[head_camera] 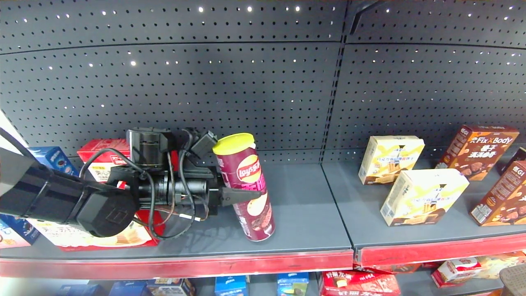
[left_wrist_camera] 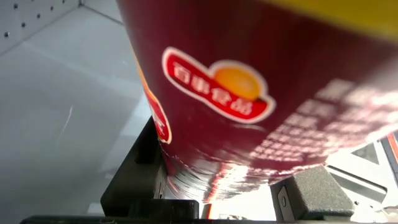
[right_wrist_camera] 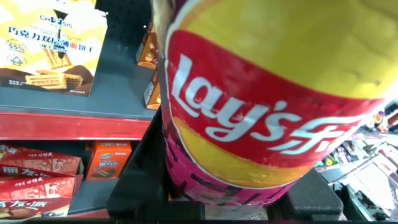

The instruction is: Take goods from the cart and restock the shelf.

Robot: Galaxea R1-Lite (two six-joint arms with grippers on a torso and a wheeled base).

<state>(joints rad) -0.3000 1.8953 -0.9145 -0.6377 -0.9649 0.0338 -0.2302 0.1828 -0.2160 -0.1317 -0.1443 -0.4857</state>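
A maroon chip can (head_camera: 246,185) with a yellow lid leans on the grey shelf board (head_camera: 304,205), its top tipped toward the left and its base down near the board. My left gripper (head_camera: 245,192) is shut on its middle, one finger crossing its front. The left wrist view shows this can (left_wrist_camera: 249,93) close up between the dark fingers (left_wrist_camera: 140,168). In the right wrist view a second chip can (right_wrist_camera: 249,106), magenta with a red and yellow label, sits in my right gripper (right_wrist_camera: 227,200), which is shut on it, in front of the shelves.
Red boxes (head_camera: 102,150) and blue boxes (head_camera: 53,158) stand behind and under my left arm. Two yellow-white boxes (head_camera: 423,197) and brown boxes (head_camera: 476,150) fill the right bay. A red strip (head_camera: 185,265) marks the shelf's front edge, with more goods (head_camera: 357,283) below.
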